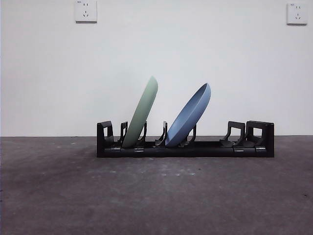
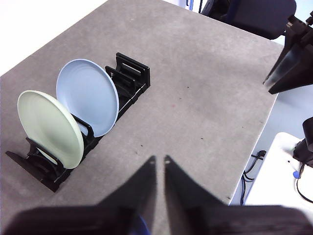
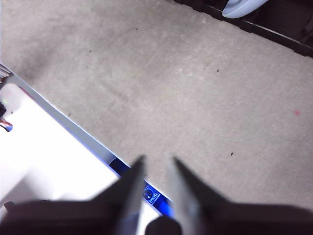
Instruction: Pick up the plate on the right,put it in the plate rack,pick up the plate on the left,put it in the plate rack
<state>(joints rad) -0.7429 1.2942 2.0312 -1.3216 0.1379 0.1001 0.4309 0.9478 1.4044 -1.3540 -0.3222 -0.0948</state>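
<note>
The black plate rack (image 1: 195, 149) stands across the middle of the table. A pale green plate (image 1: 142, 115) leans in its left slots and a light blue plate (image 1: 190, 115) leans in the slots beside it, both tilted rightward. In the left wrist view the green plate (image 2: 49, 127) and blue plate (image 2: 88, 100) stand side by side in the rack (image 2: 132, 73). My left gripper (image 2: 159, 159) hovers well off the rack, shut and empty. My right gripper (image 3: 157, 159) hangs over the table's edge, jaws slightly apart, empty. Only the blue plate's rim (image 3: 242, 7) shows there.
The rack's right-hand slots (image 1: 244, 134) hold nothing. Two wall sockets (image 1: 85, 11) sit high on the white wall. A white surface (image 3: 44, 161) lies beyond the table edge (image 3: 88, 139). The other arm's dark parts (image 2: 288, 63) hang off the table's far corner.
</note>
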